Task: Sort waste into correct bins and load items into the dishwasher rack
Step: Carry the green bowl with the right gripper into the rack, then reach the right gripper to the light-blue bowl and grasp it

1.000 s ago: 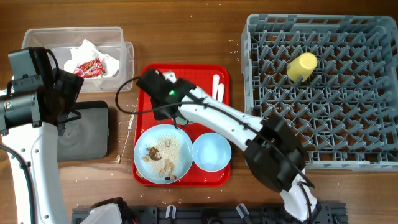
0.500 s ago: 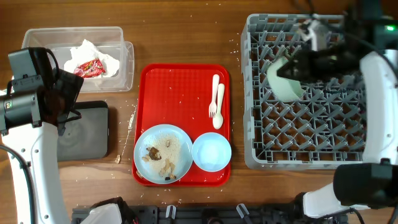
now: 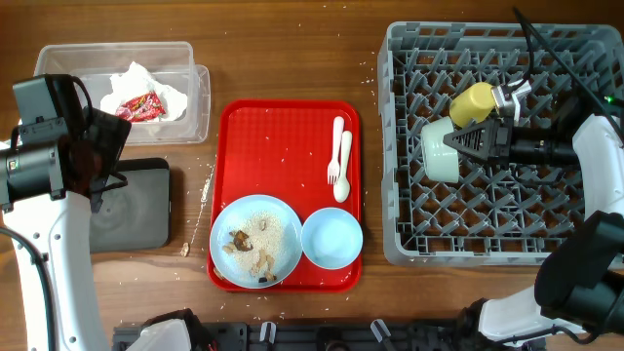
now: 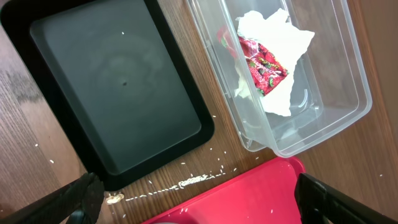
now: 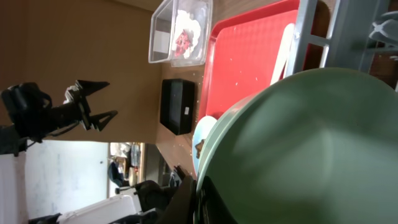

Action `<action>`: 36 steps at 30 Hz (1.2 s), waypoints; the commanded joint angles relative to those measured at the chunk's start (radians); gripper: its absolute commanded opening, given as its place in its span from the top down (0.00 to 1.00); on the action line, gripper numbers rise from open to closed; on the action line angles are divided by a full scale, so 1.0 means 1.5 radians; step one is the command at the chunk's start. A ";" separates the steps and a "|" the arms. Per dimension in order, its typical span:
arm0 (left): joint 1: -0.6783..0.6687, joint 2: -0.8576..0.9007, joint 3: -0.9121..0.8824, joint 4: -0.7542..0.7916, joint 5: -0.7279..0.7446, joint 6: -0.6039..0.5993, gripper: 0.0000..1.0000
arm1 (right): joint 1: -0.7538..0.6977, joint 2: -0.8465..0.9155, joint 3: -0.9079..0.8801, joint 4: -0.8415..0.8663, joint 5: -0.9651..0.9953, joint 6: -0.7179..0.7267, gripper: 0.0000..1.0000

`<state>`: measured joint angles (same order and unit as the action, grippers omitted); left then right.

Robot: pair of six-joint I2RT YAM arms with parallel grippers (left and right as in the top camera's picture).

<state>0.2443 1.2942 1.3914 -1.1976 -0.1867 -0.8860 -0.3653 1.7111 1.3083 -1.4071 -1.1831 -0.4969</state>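
My right gripper (image 3: 460,139) is shut on the pale green bowl (image 3: 437,154), holding it on edge among the pegs of the grey dishwasher rack (image 3: 507,224), beside the yellow cup (image 3: 473,102). The bowl fills the lower right of the right wrist view (image 5: 311,143). The light blue plate (image 3: 278,219) with food scraps (image 3: 244,249), the light blue bowl (image 3: 331,237), the white fork (image 3: 335,146) and the spoon (image 3: 344,166) lie on the red tray (image 3: 283,136). The napkin (image 4: 273,31) and red wrapper (image 4: 264,62) lie in the clear tub (image 4: 348,74). My left gripper (image 4: 199,202) is open and empty above the black tray (image 4: 118,81).
Rice grains and a crumb lie on the wooden table between the black tray and the red tray (image 4: 249,199). The clear tub (image 3: 200,88) stands at the back left, the black tray (image 3: 136,210) in front of it.
My right arm has swung from the red tray to the rack with the pale green bowl, then lowered it next to the yellow cup. The left arm has not moved.
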 commanded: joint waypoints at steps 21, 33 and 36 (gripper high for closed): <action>0.002 -0.004 -0.002 0.000 -0.009 -0.006 0.00 | -0.003 -0.057 -0.014 0.143 0.373 0.375 0.77; 0.002 -0.004 -0.002 0.000 -0.009 -0.006 0.00 | 0.110 -0.208 0.062 0.136 0.553 0.461 0.58; 0.002 -0.004 -0.002 0.000 -0.009 -0.006 0.00 | 0.163 -0.173 0.041 0.186 0.590 0.485 0.69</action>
<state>0.2443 1.2942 1.3911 -1.1980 -0.1867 -0.8860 -0.1604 1.4067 1.3937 -1.1564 -0.3523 0.2081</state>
